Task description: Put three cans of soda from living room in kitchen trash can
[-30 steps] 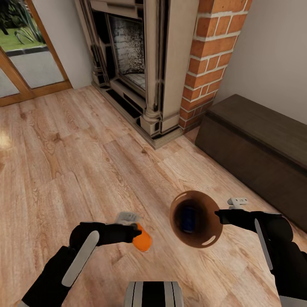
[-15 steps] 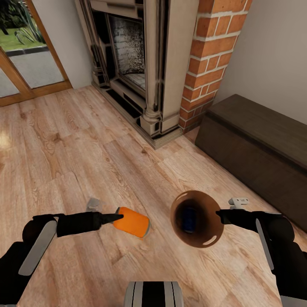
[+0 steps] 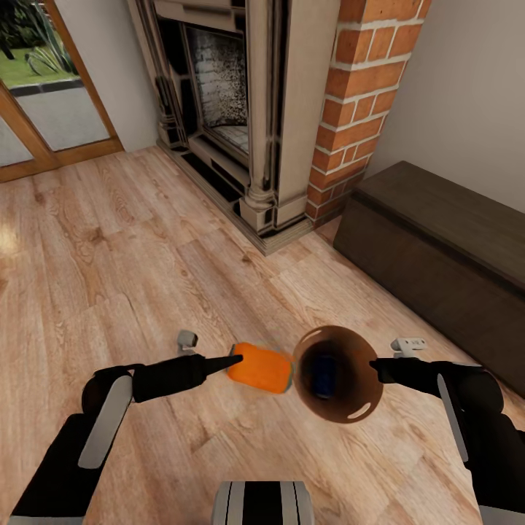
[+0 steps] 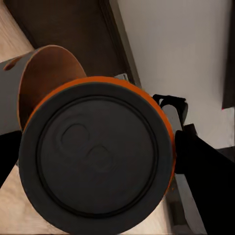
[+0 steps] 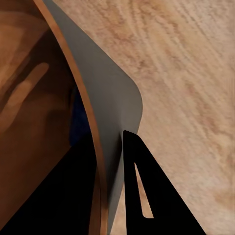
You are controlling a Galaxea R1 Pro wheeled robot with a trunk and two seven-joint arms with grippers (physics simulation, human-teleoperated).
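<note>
My left gripper (image 3: 235, 359) is shut on an orange can of soda (image 3: 260, 367), held lying sideways above the floor. Its far end touches the rim of the tash can (image 3: 355, 397), a brown copper-toned bin tipped with its mouth toward me. My right gripper (image 3: 375, 367) is shut on the bin's right rim. A blue can of soda (image 3: 324, 374) lies inside the bin. In the left wrist view the orange can's dark end (image 4: 100, 156) sits in front of the tash can (image 4: 46, 73). In the right wrist view the rim (image 5: 93, 132) runs between my fingers (image 5: 142, 196).
A brick fireplace (image 3: 350, 95) stands ahead, and a long low dark wood bench (image 3: 437, 248) runs along the right wall. A glass door (image 3: 44, 95) is at the upper left. Light wood floor (image 3: 131, 270) spreads under both arms.
My left arm has carried the orange can to the right, from the floor's middle up to the tash can's mouth. The right arm and bin have stayed put.
</note>
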